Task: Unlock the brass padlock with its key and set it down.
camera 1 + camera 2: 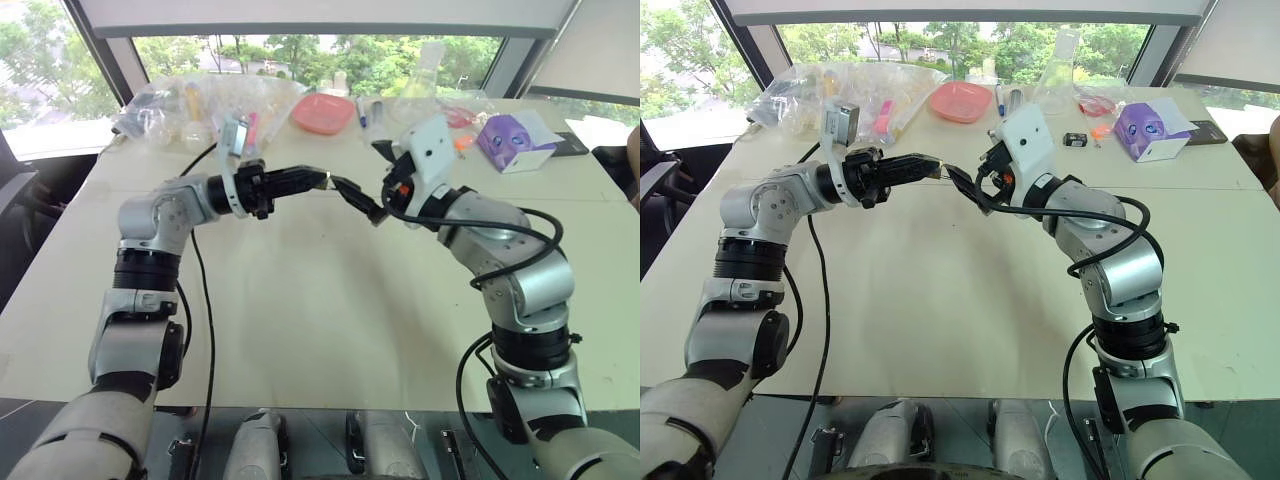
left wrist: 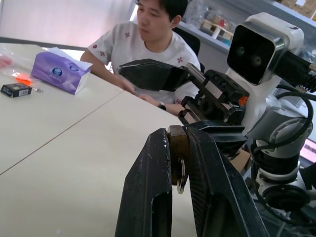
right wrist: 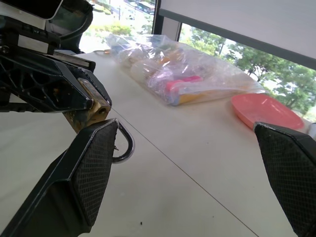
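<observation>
Left end effector (image 2: 178, 163) pinches brass padlock (image 3: 94, 109)

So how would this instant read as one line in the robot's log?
left gripper: shut on brass padlock | right gripper: open beside padlock | padlock: held above table

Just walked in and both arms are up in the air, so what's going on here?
The robot's left tool is shut on the brass padlock, holding it above the table. The right tool is wide open right beside it, one finger by the shackle. A person sits at the table's right side.
</observation>
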Robot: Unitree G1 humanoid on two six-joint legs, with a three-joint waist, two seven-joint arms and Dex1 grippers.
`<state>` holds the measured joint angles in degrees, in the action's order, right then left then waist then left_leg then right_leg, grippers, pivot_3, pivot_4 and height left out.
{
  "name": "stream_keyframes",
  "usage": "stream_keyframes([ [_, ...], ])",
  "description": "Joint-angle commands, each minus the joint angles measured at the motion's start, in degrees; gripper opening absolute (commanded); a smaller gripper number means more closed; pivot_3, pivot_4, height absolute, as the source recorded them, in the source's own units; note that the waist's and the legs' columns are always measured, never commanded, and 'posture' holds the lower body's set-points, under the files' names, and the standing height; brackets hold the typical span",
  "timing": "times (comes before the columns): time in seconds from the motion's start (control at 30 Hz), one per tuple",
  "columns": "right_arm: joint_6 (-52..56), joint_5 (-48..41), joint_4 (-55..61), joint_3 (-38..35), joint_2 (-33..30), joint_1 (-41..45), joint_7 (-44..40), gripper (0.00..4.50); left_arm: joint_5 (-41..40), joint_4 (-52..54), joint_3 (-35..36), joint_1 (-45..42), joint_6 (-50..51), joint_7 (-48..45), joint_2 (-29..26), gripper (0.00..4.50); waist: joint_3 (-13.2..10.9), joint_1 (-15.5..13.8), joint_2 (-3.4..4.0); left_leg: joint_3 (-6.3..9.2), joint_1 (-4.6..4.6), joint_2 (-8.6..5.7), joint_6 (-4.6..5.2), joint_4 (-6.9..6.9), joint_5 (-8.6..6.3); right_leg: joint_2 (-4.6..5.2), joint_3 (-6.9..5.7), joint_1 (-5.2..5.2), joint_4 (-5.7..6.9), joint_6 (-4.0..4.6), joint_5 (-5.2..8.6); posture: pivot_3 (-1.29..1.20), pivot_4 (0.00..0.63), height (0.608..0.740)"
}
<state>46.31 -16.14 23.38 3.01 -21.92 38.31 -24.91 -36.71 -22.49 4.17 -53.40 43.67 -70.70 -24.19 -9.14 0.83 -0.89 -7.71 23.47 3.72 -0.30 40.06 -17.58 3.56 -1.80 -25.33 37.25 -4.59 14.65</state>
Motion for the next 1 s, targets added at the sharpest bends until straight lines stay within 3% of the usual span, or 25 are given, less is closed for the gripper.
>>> stream_keyframes([
  [0.03, -0.26, 0.75, -0.35, 1.23, -0.43, -0.79, 0.06, 4.45, -2.42, 3.38, 1.88, -0.78, 0.55, -0.55, -0.46, 0.11, 0.00, -0.01, 0.00, 0.00, 0.00, 0.00, 0.00, 0.00, 0.00, 0.00, 0.00, 0.00, 0.00, 0.00, 0.00, 0.00, 0.150, 0.733],
  [0.17, 2.55, 0.33, -1.89, 0.27, 0.94, -0.13, 2.10, 4.45, -2.62, 4.52, 1.70, -0.04, 0.87, -1.36, -0.92, 0.11, 0.00, -0.03, 0.00, 0.00, 0.00, 0.00, 0.00, 0.00, 0.00, 0.01, 0.00, 0.00, 0.00, 0.00, 0.00, 0.00, 0.150, 0.733],
  [0.37, 18.54, -4.64, -4.86, -5.78, 6.25, 2.99, 6.79, 4.45, -2.16, 6.12, 0.92, 0.67, -0.44, -2.13, -1.26, 0.11, 0.01, -0.07, -0.01, -0.01, 0.00, 0.00, 0.00, 0.01, 0.00, 0.02, 0.00, 0.01, 0.00, 0.00, 0.00, 0.00, 0.150, 0.733],
  [0.57, 19.46, -5.52, -2.88, -5.32, 4.95, 3.62, 6.37, 4.45, -1.12, 4.51, 0.84, 0.36, -2.10, -0.97, -0.59, 0.11, 0.01, 0.01, -0.01, 0.00, 0.00, 0.01, 0.00, -0.01, 0.00, 0.01, 0.00, 0.00, 0.00, 0.00, 0.00, 0.00, 0.150, 0.733],
  [0.63, 18.73, -3.75, -0.97, -2.81, 0.63, 2.60, 5.49, 4.45, -0.26, 3.69, 0.54, 0.33, -3.01, -0.04, -0.20, 0.11, 0.00, -0.16, -0.01, 0.00, 0.00, 0.00, 0.00, -0.02, 0.00, 0.02, 0.00, 0.00, -0.01, 0.00, 0.00, 0.00, 0.150, 0.733],
  [0.77, 16.35, 0.13, 7.66, 6.09, -16.74, -2.31, -1.22, 4.45, 3.39, 1.05, -1.59, 0.87, -5.80, 3.38, 2.01, 0.11, 0.00, -0.71, -0.01, 0.02, 0.06, -0.07, 0.11, 0.01, -0.06, 0.09, 0.00, 0.02, -0.10, 0.00, 0.00, 0.00, 0.150, 0.733],
  [1.0, 25.72, -12.77, 21.10, -2.50, -22.55, -8.82, -9.63, 4.45, 9.59, -9.03, -8.13, 0.56, -4.57, 8.64, 10.11, 0.11, 0.01, -0.37, -0.03, 0.05, 0.06, -0.07, 0.21, 0.00, -0.12, 0.03, 0.01, 0.02, -0.12, -0.03, 0.01, 0.00, 0.150, 0.733],
])
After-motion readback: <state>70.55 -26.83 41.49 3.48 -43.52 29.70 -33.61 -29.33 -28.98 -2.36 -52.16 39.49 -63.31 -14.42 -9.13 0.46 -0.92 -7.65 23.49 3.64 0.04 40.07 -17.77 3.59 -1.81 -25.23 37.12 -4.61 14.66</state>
